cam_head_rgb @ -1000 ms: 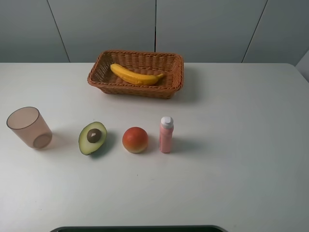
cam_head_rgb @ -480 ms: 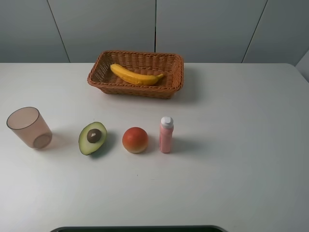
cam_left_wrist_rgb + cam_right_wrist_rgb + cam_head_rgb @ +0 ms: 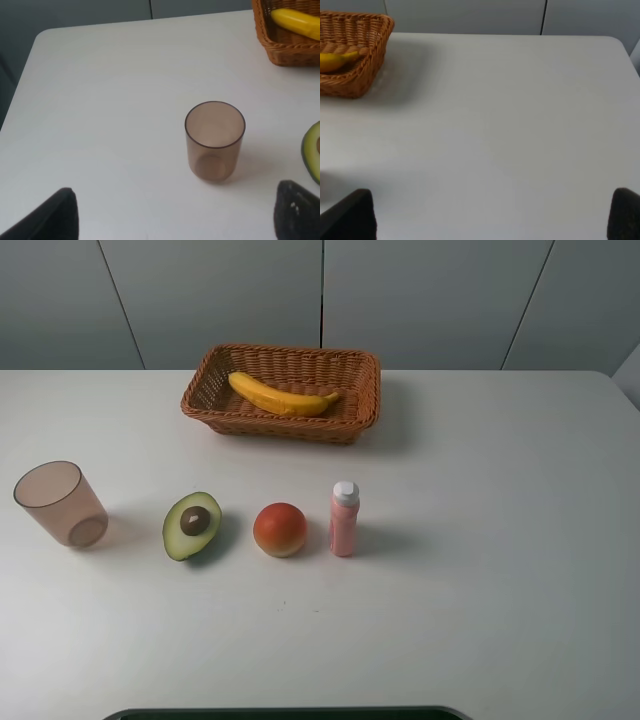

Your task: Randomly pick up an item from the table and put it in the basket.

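Long curved yellow banana (image 3: 281, 395) lies inside the rectangular brown woven wicker basket (image 3: 205, 398), diagonal across its floor, stem end toward the right wall. I read that as the item already delivered; the task looks done or nearly so.

Neither arm shows in the high view, so I judge both are pulled back off the work area to keep it clear. Left gripper (image 3: 175, 215): I see only two dark fingertips at the frame's lower corners, set wide apart with nothing between them, so the jaws are spread and empty. Right gripper (image 3: 492, 215): same, dark tips at both lower corners, far apart, holding nothing.

The rest sits in a row on the large flat white bench (image 3: 500, 540), well apart from the basket: translucent pinkish-brown plastic cup (image 3: 60, 503) upright at far left, halved green avocado (image 3: 191, 525) cut face up, round red-orange fruit (image 3: 280, 529), then the pink bottle with white cap (image 3: 344, 519) standing just beside the fruit. Spacing probably leaves room for jaws around each one.
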Controlling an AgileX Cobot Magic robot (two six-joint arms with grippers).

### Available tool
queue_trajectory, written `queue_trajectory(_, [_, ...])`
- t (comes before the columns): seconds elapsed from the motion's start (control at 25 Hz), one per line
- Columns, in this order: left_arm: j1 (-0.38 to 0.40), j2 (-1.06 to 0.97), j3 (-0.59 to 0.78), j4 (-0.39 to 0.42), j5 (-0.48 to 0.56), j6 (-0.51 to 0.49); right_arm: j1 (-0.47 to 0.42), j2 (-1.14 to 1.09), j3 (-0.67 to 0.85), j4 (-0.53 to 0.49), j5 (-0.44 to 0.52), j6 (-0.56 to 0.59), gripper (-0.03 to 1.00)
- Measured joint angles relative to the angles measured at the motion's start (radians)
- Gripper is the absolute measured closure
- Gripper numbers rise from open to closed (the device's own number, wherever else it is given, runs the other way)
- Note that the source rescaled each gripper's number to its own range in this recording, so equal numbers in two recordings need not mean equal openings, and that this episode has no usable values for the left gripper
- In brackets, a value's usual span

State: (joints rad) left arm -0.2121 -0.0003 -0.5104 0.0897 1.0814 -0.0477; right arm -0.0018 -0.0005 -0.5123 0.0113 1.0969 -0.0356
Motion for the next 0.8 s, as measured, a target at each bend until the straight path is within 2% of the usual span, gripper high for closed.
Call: queue_trajectory(0.8, [0.000,0.000,0.000,0.000,0.000,0.000,0.000,0.000,0.000,0.000,0.000,0.019,-0.03])
